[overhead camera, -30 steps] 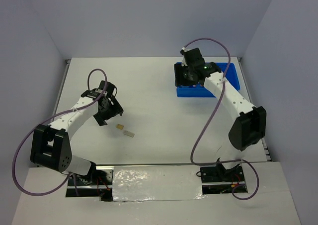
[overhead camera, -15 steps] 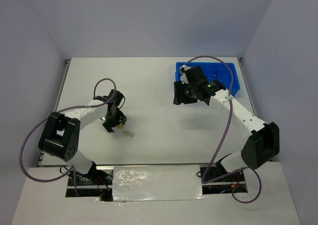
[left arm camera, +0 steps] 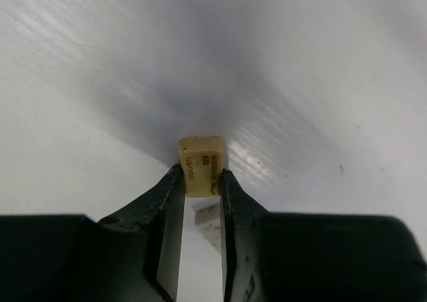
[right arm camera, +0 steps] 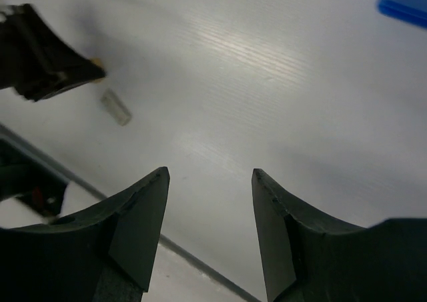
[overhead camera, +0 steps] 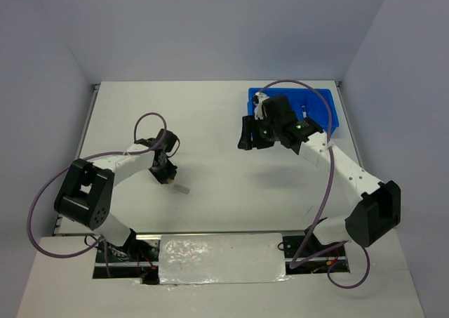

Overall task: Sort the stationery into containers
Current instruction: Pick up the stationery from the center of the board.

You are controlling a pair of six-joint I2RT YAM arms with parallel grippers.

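My left gripper [left arm camera: 200, 177] is shut on the tiny tan block [left arm camera: 200, 163], pinched at the fingertips against the white table; the overhead view shows the left gripper [overhead camera: 166, 175] at the left centre. A short beige bar [overhead camera: 182, 189] lies just right of it, and the same beige bar [left arm camera: 209, 223] shows between the fingers below the block. My right gripper [overhead camera: 248, 136] hangs open and empty over the table, left of the blue tray [overhead camera: 321, 97]. In the right wrist view the right gripper [right arm camera: 209, 175] faces the beige bar [right arm camera: 115, 107] and the left gripper [right arm camera: 47, 67].
The tray stands at the back right, partly hidden by the right arm; only a corner of the tray [right arm camera: 405, 2] shows in the right wrist view. Purple cables loop off both arms. The table's near edge [right arm camera: 200, 265] runs well in front of the right fingers.
The left gripper came down over the tan block and closed on it. The right arm swung away from the tray, leftward and nearer, with its jaws still open.
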